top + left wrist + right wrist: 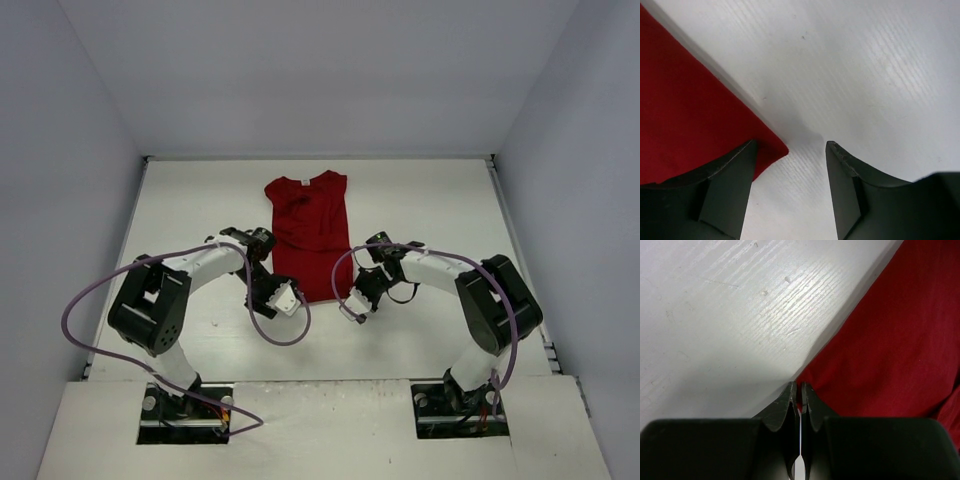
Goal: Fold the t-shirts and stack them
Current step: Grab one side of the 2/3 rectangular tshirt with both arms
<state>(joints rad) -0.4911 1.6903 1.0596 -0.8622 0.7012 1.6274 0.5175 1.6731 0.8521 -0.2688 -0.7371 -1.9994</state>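
Observation:
A dark red t-shirt point(310, 228) lies lengthwise on the white table point(200, 200), neck toward the far side, its body narrowed into a strip. My left gripper point(272, 286) sits at the shirt's near left corner. In the left wrist view this gripper point(790, 150) is open, and the corner of the t-shirt point(685, 100) pokes in between its fingers, beside the left one. My right gripper point(357, 293) is at the near right corner. In the right wrist view that gripper point(799, 386) is shut, with a sliver of the t-shirt point(890, 340) edge pinched at its tips.
Grey walls point(80, 120) enclose the table on three sides. Purple cables point(100, 290) loop off both arms. Bare white table point(865, 75) lies to either side of the shirt and in front of it, up to the arm bases point(185, 410).

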